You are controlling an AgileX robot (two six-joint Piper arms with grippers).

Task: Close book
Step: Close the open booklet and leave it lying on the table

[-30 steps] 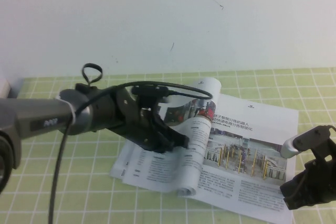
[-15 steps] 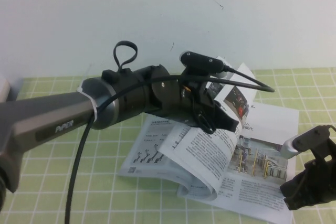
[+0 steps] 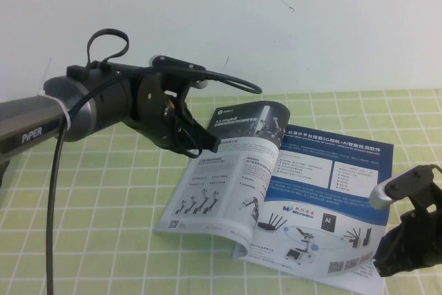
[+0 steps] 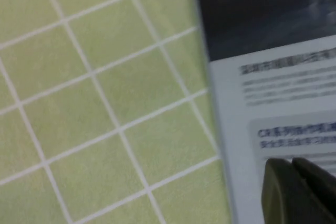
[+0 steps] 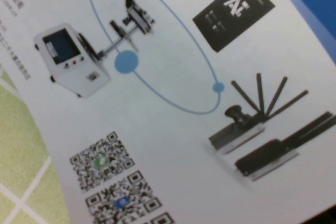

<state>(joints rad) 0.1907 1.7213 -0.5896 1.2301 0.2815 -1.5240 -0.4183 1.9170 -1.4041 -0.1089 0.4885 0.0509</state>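
The left end effector (image 3: 206,141) hung raised above the green checked tabletop (image 3: 103,191), its two dark fingers (image 4: 296,190) drawn together with nothing between them. The brochure-like book (image 3: 324,191) lay on the tabletop just below this end effector and off to its right. Its blue printed outer page faced up on the side farther from the end effector. One white leaf (image 3: 210,198) with drawings of robot arms lay spread flat on the nearer side, directly beneath the fingertips. At the spine the pages arched up in a curl, so the book was not fully shut. The right end effector (image 3: 407,243) sat low at the book's near right corner, touching or almost touching the paper; whether it was apart or together could not be told. Its wrist camera looked straight down on the page beneath it, showing product pictures and two QR codes (image 5: 113,182).
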